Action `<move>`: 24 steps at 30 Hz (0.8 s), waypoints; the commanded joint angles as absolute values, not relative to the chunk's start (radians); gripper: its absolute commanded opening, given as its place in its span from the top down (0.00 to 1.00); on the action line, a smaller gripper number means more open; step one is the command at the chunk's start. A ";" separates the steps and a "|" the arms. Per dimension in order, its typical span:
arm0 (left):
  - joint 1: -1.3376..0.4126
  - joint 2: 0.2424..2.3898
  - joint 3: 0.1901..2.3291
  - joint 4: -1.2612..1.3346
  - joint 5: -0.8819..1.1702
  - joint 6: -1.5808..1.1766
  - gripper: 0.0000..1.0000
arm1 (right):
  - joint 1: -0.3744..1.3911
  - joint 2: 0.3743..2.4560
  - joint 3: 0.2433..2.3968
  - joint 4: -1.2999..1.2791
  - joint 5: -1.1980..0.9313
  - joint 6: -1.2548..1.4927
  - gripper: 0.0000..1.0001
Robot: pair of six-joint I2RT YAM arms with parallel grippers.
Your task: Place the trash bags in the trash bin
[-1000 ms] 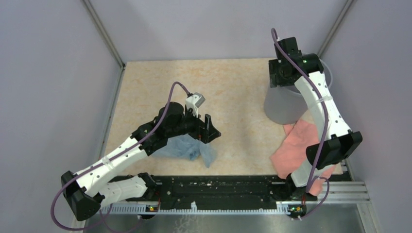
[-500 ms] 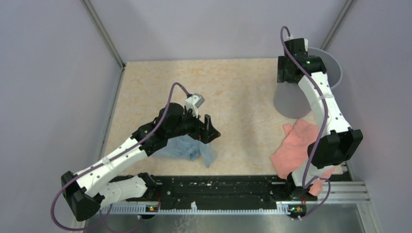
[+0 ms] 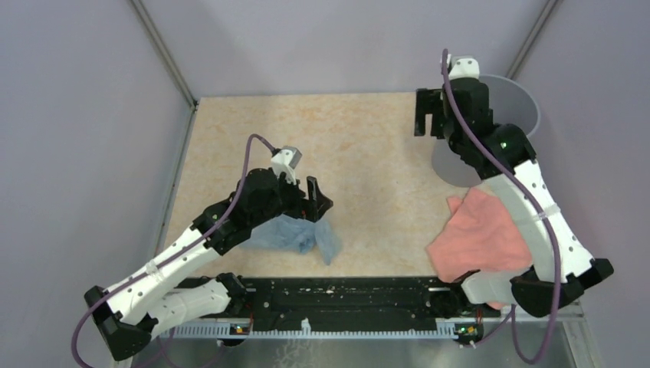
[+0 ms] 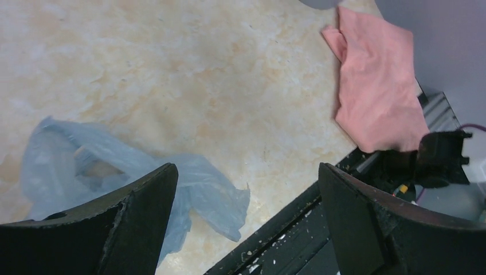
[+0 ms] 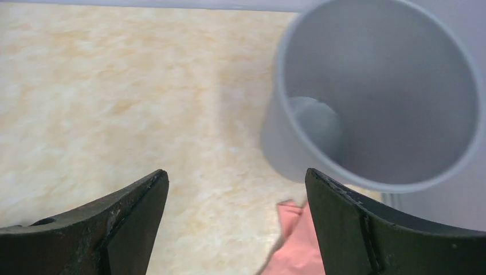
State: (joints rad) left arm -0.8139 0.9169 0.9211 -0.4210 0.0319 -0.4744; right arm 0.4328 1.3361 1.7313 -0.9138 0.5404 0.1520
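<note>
The pale blue trash bag (image 3: 295, 234) lies crumpled on the table near the front edge; it also shows in the left wrist view (image 4: 86, 160). My left gripper (image 3: 318, 203) hovers open and empty just above its right end, jaws wide apart (image 4: 246, 172). The grey trash bin (image 3: 454, 165) stands in the back right corner, its mouth open and nothing visible inside (image 5: 372, 103). My right gripper (image 3: 429, 115) is open and empty, just left of the bin's rim and apart from it (image 5: 236, 173).
A salmon-pink trash bag lies on the table in front of the bin, under the right arm; it also shows in both wrist views (image 4: 378, 86) (image 5: 292, 246). The black base rail (image 3: 345, 295) runs along the near edge. Grey walls enclose the table.
The bin shifted toward the back right corner. My right gripper then came off its rim and swung to the left of it. My left arm drew back slightly to the left.
</note>
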 commanded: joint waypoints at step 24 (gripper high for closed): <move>-0.497 1.001 0.951 -0.561 -0.028 -0.338 0.02 | 1.010 1.260 0.866 -0.074 -0.084 0.349 0.14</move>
State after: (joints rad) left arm -0.5766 0.9688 0.9257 -0.6430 -0.2592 -0.4145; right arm 0.9920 1.2339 0.9028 -0.2779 -0.0212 0.2897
